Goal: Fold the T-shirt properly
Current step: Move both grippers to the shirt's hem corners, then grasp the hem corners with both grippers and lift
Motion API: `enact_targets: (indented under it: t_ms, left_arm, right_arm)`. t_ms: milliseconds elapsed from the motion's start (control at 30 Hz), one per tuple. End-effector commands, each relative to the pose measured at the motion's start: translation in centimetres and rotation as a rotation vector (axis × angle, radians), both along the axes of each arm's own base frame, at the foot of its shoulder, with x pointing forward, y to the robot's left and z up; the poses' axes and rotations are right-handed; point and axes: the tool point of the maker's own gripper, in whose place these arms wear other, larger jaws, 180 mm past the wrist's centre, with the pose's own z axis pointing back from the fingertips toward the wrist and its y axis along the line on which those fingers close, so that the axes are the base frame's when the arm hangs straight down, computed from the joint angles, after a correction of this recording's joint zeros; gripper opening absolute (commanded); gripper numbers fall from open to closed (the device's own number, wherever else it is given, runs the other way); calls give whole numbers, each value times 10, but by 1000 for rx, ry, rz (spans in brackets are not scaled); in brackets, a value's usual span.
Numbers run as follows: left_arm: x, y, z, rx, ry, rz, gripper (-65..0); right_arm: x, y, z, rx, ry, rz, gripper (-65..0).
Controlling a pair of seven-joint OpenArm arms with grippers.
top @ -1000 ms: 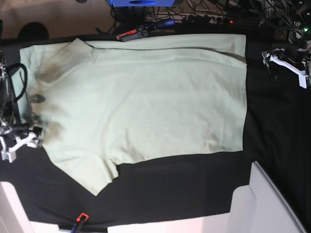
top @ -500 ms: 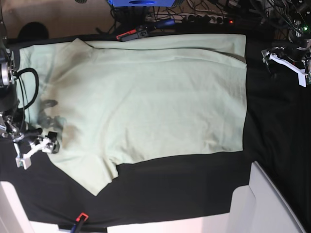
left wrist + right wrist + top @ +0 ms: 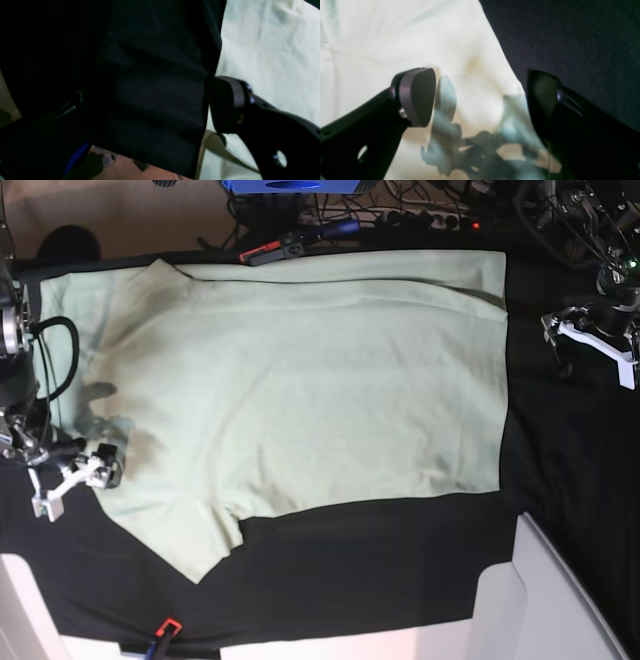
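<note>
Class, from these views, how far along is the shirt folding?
Done: the T-shirt lies spread on the black cloth, its far edge apparently turned over. In hand: the open right tool straddles its edge near a sleeve; the left tool moves beside the hem. Left: nearly all folds.

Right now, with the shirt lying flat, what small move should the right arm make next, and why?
Probably close the right gripper on the T-shirt edge. In the right wrist view its jaws stand open and straddle that edge, one finger over pale fabric, the other over the black cloth, with nothing held. The left gripper moves, open, off the hem side.
</note>
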Motion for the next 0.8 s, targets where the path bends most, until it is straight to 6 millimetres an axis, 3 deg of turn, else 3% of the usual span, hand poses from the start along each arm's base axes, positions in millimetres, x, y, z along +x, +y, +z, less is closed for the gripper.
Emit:
enact_targets:
  t_ms: [0, 333, 467, 667, 767]
  left_arm:
    - [17, 0, 14, 26, -41, -42, -54]
    - [79, -22, -31, -111, 6, -118, -54]
    - [112, -41, -36, -161, -2, -157, -54]
    - [150, -62, -22, -177, -46, -213, -54]
    - [160, -63, -39, -238, -12, -187, -54]
  right_arm:
    - [12, -10, 13, -4, -39, -19, -107]
    - [10, 2, 8, 12, -26, -7, -109]
    - [10, 3, 7, 14, -24, -6, -109]
    - [2, 4, 1, 14, -10, -5, -109]
    - [-2, 3, -2, 13, -3, -6, -109]
